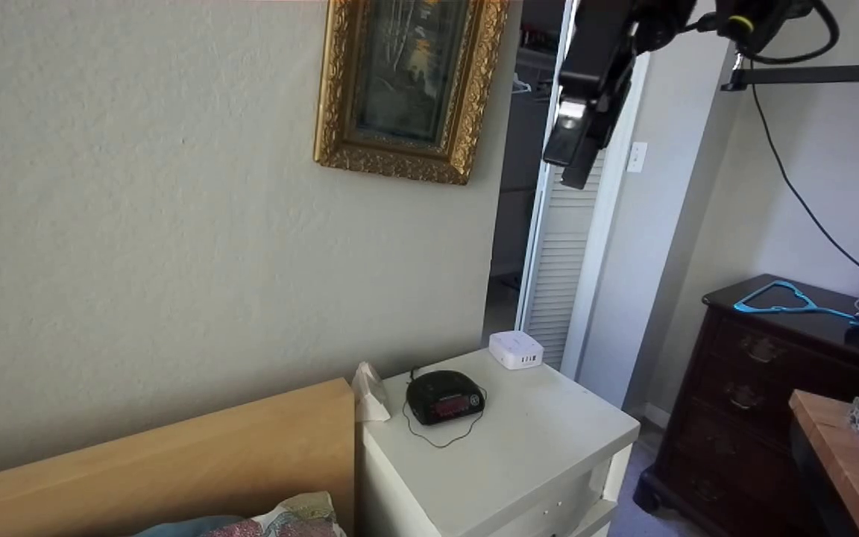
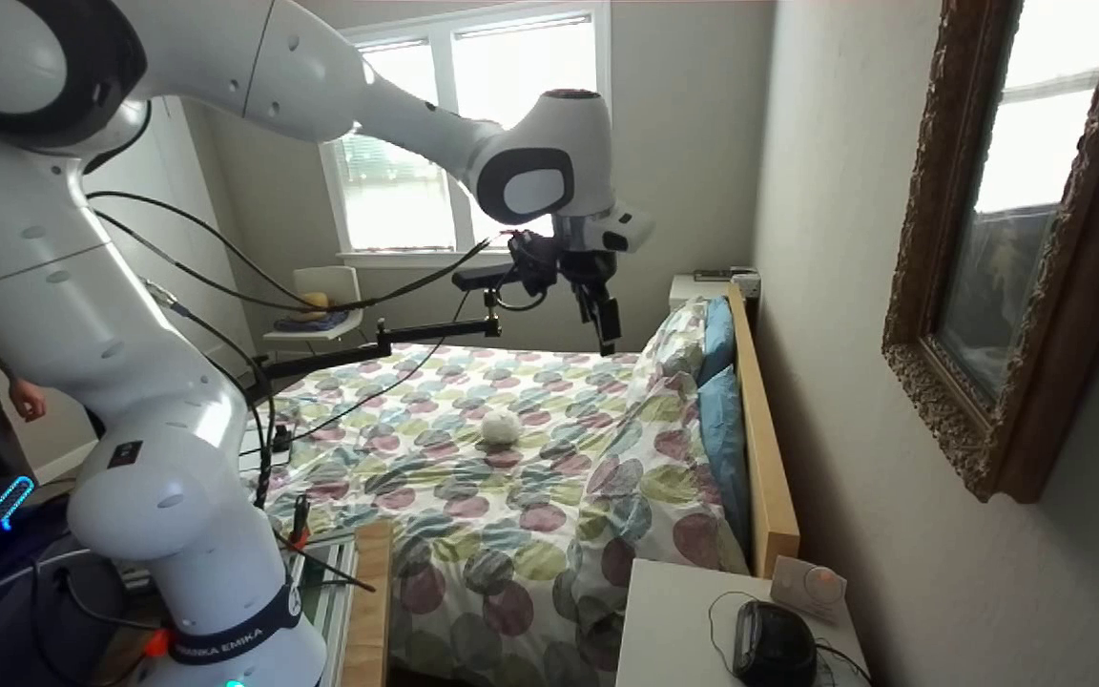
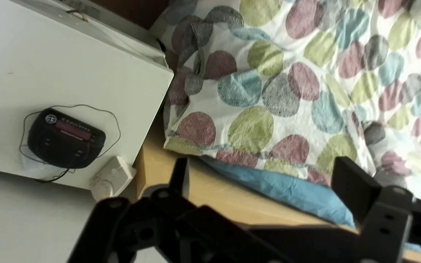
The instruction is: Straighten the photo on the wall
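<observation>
The photo hangs on the wall in its ornate gold frame, its top cut off in an exterior view. Its bottom edge slopes down to the right there, while the headboard's top edge slopes up. The photo also shows at a steep angle on the wall in an exterior view, its glass reflecting the window. My gripper points down, apart from the photo; it hangs over the bed's head end. In the wrist view my gripper is open with nothing between its fingers; the photo is out of view.
A white nightstand below the photo holds a black clock radio and a white box. A wooden headboard runs along the wall. The bed lies beneath the arm. A dark dresser stands near the closet.
</observation>
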Controlling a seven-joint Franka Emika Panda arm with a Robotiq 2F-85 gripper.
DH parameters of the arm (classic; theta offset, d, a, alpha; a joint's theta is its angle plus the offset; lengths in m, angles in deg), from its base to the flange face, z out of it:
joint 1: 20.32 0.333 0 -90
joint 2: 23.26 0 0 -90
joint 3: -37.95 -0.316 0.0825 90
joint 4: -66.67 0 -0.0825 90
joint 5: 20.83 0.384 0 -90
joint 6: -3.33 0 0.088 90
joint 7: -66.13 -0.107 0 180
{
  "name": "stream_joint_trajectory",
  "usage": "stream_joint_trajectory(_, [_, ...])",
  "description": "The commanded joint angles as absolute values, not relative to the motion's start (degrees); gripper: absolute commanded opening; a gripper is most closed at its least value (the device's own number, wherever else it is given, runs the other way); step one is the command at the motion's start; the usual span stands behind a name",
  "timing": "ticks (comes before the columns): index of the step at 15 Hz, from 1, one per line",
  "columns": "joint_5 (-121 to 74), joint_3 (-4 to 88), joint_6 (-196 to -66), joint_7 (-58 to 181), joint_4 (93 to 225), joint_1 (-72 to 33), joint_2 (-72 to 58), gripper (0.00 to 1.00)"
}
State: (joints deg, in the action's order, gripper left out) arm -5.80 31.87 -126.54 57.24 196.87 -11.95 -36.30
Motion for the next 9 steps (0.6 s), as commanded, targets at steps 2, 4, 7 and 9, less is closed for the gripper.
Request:
stream_joint_trajectory(2, [-8.9, 32.1, -138.4, 48.7, 197.1, -16.2, -32.8, 1.00])
stream_joint_trajectory(4, [-9.7, 33.3, -143.6, 46.6, 197.8, -18.3, -31.9, 1.00])
stream_joint_trajectory(7, [-10.6, 35.6, -150.8, 44.2, 198.5, -21.5, -31.3, 1.00])
stream_joint_trajectory(9, [-11.9, 36.9, -155.8, 42.4, 198.9, -23.8, -31.2, 1.00])
